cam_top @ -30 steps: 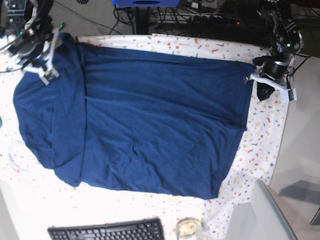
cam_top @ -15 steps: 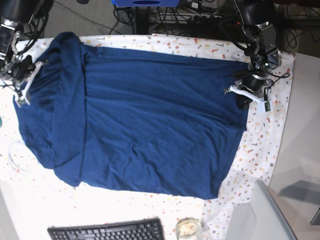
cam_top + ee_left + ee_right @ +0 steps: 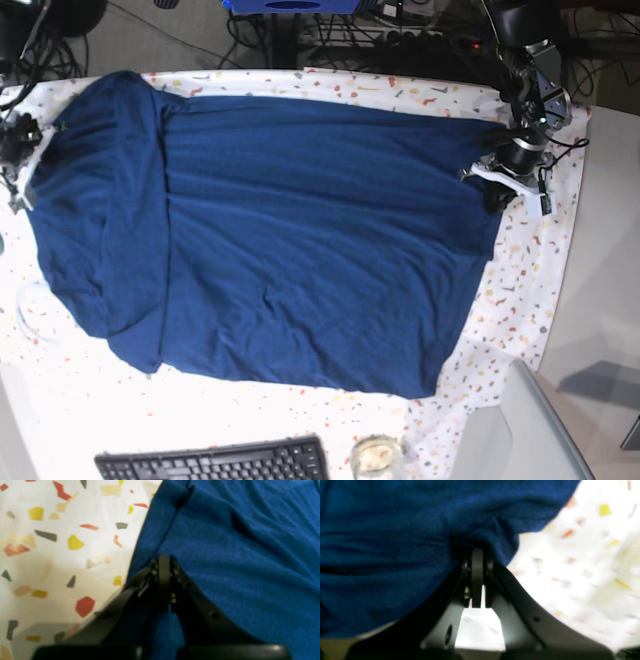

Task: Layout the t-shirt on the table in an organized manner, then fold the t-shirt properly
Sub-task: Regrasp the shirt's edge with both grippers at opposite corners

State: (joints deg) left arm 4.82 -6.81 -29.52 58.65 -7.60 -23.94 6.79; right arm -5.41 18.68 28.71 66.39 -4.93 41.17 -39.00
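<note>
The t-shirt (image 3: 290, 240), dark navy and wrinkled, lies spread across most of the table (image 3: 520, 280), whose white cloth with red, yellow and grey flecks shows along the right side, the far edge and the near edge. One band of the fabric is folded over along the left part of the garment, with a straight crease running from far to near. The left end effector (image 3: 503, 183) sits at the far right corner of the shirt, and in its wrist view its black jaws are pressed together on nothing, with blue fabric below the tips, right at the cloth's edge beside the flecked table cover. The right end effector (image 3: 14, 160) is at the far left corner of the shirt; its wrist view shows the jaws closed on a gathered bunch of the navy fabric. A black keyboard (image 3: 215, 462) lies near the front edge, and a small glass jar (image 3: 376, 456) stands just to its right.
</note>
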